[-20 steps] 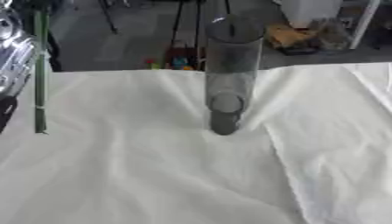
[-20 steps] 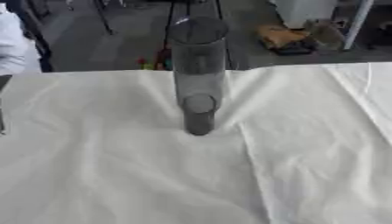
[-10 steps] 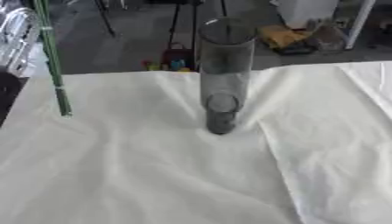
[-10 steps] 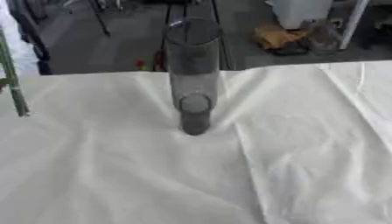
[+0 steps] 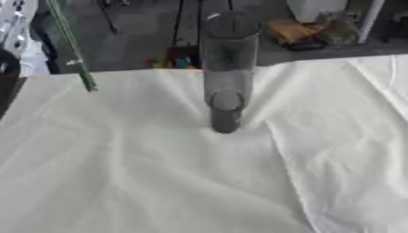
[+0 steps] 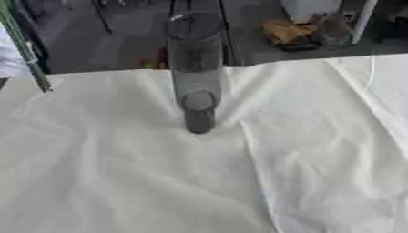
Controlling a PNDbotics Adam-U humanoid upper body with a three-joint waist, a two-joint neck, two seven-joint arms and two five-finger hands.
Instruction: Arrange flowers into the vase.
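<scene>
Your tall, clear grey-tinted glass cylinder vase [image 5: 228,68] stands upright near the middle of the counter [image 5: 159,182], a little toward the far edge, its open mouth up and nothing visible inside it. The thin green flower stem [image 5: 72,45] hangs at the far left, running down from the top edge of the view and slanting slightly rightward — its lower tip ends just above the far-left part of the cloth, well apart from the vase and to its left. No bloom shows; only the bare stalk is in view.

You cannot see either hand holding that stem. At the far left edge of the left eye view there is a dark rounded shape [image 5: 6,68], but what it is cannot be made out. So the state of your fingers cannot be told — only part of your left hand shows, at the top left of the left eye view, and whatever holds the stem lies above the top edge.

The counter is covered by a creased white cloth [image 5: 334,150] with soft folds running across it; a second sheet or overlapping edge forms a seam down the right side, from beside the vase toward the near right corner.

Beyond the far edge lies a dark grey floor [image 6: 119,41]. On it, behind the vase, there are some small coloured objects [image 5: 174,61], and farther right a brownish cardboard-like heap [image 6: 287,32] beside a pale upright leg [image 5: 368,20].
</scene>
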